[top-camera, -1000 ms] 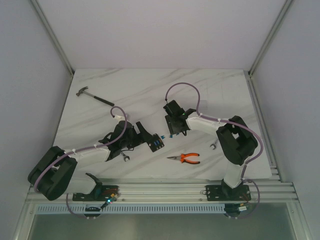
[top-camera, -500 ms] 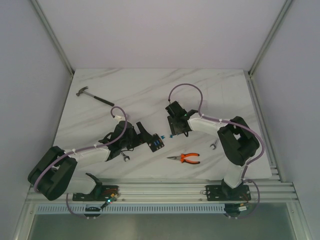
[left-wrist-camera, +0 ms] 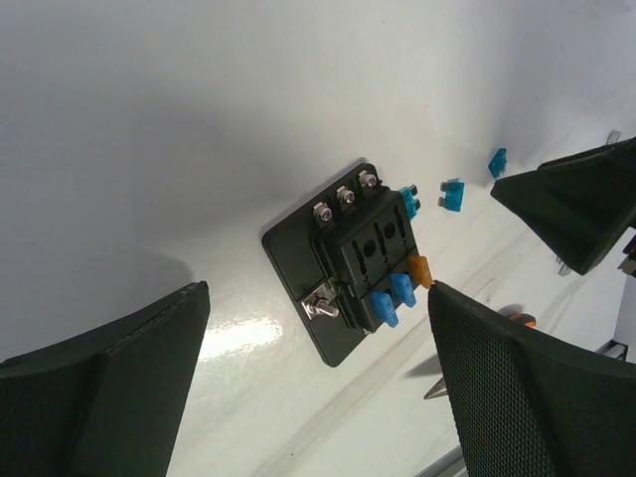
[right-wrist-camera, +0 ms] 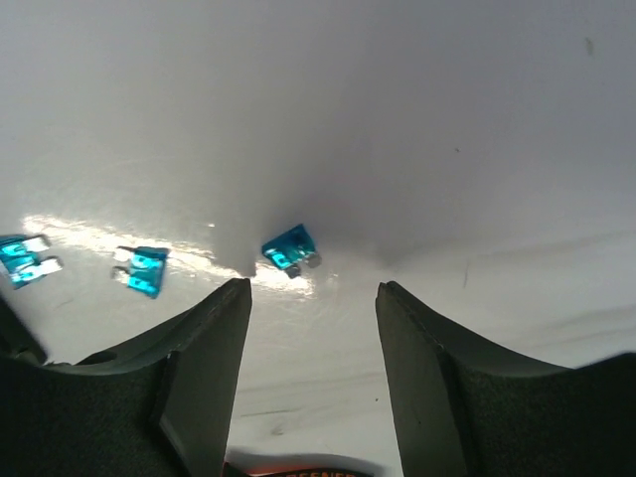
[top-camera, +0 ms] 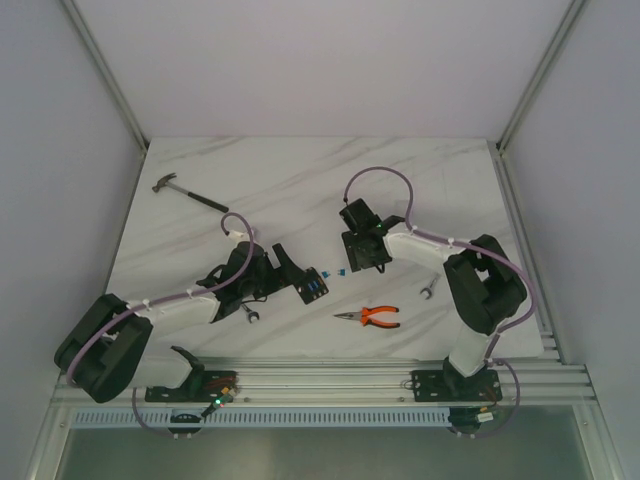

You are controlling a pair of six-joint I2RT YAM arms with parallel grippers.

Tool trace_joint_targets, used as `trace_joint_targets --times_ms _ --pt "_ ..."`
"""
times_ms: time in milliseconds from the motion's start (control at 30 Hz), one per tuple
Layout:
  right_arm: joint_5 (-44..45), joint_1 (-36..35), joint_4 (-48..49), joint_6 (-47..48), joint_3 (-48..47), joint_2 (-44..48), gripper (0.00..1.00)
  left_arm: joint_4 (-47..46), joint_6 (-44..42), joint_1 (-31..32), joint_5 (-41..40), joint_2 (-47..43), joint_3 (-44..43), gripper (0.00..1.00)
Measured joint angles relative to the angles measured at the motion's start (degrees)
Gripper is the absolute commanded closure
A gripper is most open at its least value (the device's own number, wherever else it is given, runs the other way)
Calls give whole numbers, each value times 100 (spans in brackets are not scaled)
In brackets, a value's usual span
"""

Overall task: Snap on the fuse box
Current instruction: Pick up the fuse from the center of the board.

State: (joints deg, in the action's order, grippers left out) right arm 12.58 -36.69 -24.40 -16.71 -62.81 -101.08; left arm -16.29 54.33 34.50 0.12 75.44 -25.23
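The fuse box [top-camera: 313,288] is a small black square box lying flat on the white table, with blue fuses in its slots and an orange fuse [left-wrist-camera: 419,268] at its edge. In the left wrist view the fuse box [left-wrist-camera: 353,260] lies between and beyond my fingers. My left gripper [top-camera: 300,278] is open and empty, hovering just over the box [left-wrist-camera: 316,298]. My right gripper [top-camera: 352,268] is open and empty just right of the box, low over the table [right-wrist-camera: 313,285]. A loose blue fuse [right-wrist-camera: 290,248] lies just ahead of its fingertips.
More loose blue fuses [right-wrist-camera: 144,266] [left-wrist-camera: 452,194] lie between the box and the right gripper. Orange-handled pliers [top-camera: 370,317] lie near the front. A hammer [top-camera: 188,192] lies at the back left. Small wrenches [top-camera: 428,290] [top-camera: 250,314] lie by each arm.
My right gripper has shifted a little to the right and towards the front, staying open. The left arm and the fuse box have not moved.
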Motion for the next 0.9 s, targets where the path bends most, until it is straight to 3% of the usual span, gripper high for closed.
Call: trace_joint_targets --times_ms 367,633,900 --pt "-621 90 -267 984 -828 -496 52 4 0 0 0 -105 0 0" --pt "-1073 269 -522 1497 -940 -619 55 4 -2 0 -2 -160 0 0" --pt "-1281 297 -616 1720 -1097 -855 65 7 -2 0 0 -160 0 0"
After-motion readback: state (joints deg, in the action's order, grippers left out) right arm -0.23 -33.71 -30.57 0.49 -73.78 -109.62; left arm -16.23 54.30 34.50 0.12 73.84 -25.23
